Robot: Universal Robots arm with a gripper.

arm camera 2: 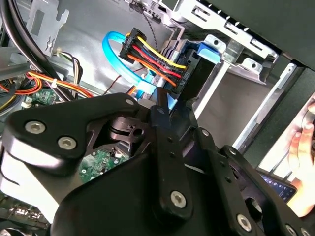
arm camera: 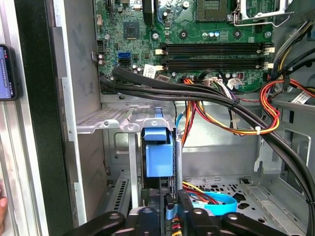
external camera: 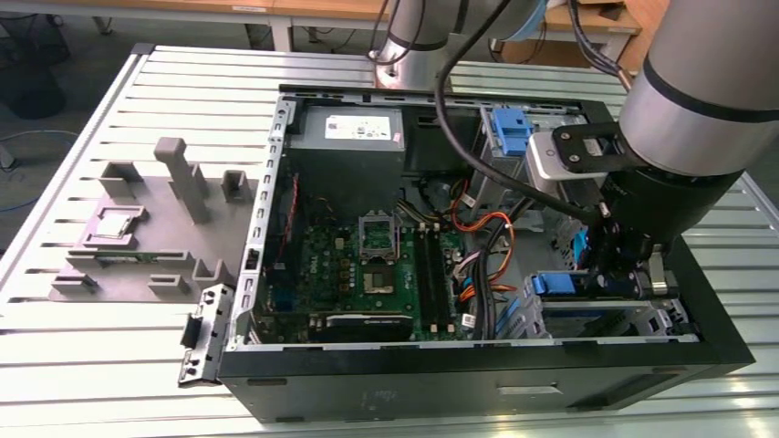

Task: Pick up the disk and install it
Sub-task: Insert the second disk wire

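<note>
Gripper: black gripper (external camera: 623, 274) of the grey arm is reaching down into the open black computer case (external camera: 487, 383), at the corner on the exterior view's right.
Gripper state: in the first wrist view its fingers (arm camera: 183, 201) are standing close together on the edge of the blue-framed disk (arm camera: 158, 152); it seems to be pinching it.
Disk: flat drive in a blue plastic bracket is standing upright in the grey metal drive cage (arm camera: 123, 120); in the exterior view its blue part (external camera: 557, 285) is showing just beside the gripper.
Cables: red, yellow and orange wire bundle (arm camera 2: 157, 59) and a light blue flat cable (arm camera 2: 115, 54) are lying near the disk.
Motherboard: green board (external camera: 365, 274) is lying on the case floor.
Other blue piece: tall blue plastic latch (external camera: 509, 132) is sitting at the far side of the case, well apart.
Table: grey slatted metal table (external camera: 109, 356) is carrying the case and a grey plastic fixture (external camera: 146, 228).
Person: hand (arm camera 2: 300, 147) is showing beside the case, near a phone (arm camera: 6, 71).
</note>
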